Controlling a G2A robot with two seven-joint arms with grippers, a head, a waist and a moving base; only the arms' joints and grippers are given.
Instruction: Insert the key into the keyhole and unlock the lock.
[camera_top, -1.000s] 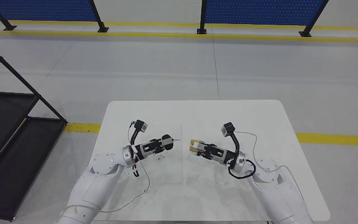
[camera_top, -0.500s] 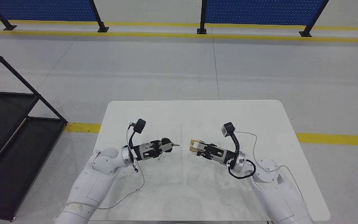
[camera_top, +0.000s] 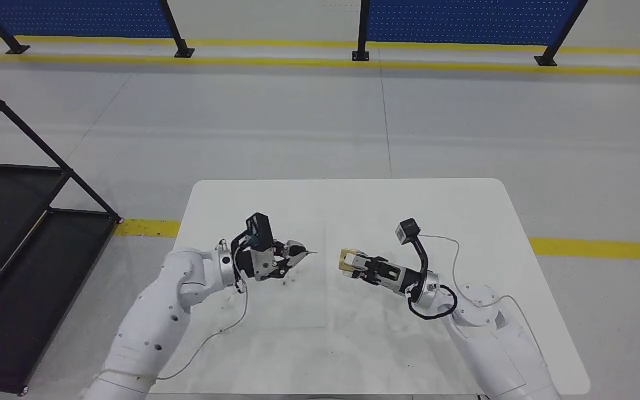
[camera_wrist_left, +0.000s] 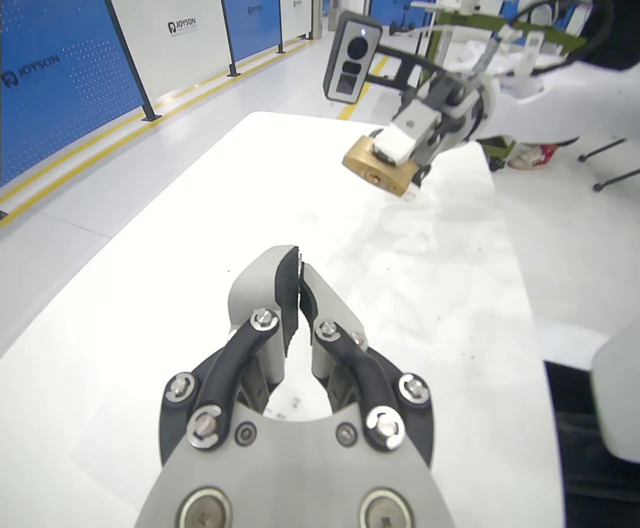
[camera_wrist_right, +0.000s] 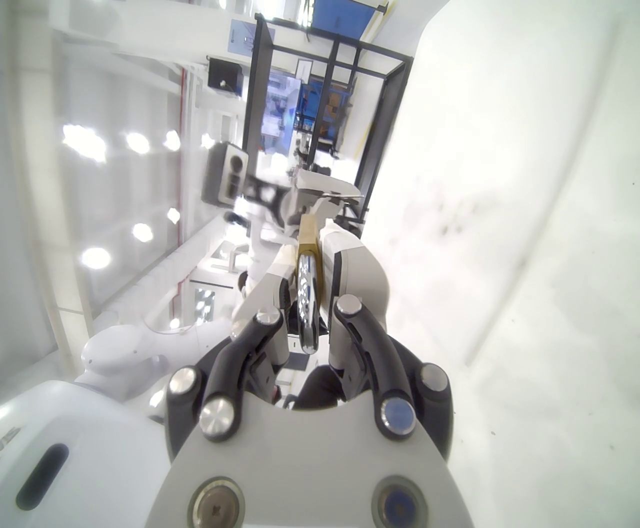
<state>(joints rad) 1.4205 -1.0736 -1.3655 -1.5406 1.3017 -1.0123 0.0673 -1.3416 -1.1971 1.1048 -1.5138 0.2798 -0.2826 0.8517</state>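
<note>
My right gripper (camera_top: 358, 264) is shut on a brass padlock (camera_top: 348, 262) and holds it above the middle of the white table (camera_top: 400, 210). In the left wrist view the padlock (camera_wrist_left: 380, 169) has its keyhole end turned towards my left gripper (camera_wrist_left: 300, 267). That gripper (camera_top: 297, 250) is shut, and a thin silver key (camera_top: 311, 252) sticks out of it, pointing at the lock. A short gap separates the key tip from the padlock. In the right wrist view the padlock (camera_wrist_right: 306, 250) sits edge-on between the two fingers, the left gripper (camera_wrist_right: 327, 196) beyond it.
A black metal rack (camera_top: 40, 240) stands on the floor left of the table. Blue barrier panels (camera_top: 90, 18) line the far side of the room. Loose cables (camera_top: 435, 300) hang off both wrists.
My left arm has rolled its wrist and raised its elbow, keeping the key near the same spot and pointed at the lock. The right arm and padlock have stayed still.
</note>
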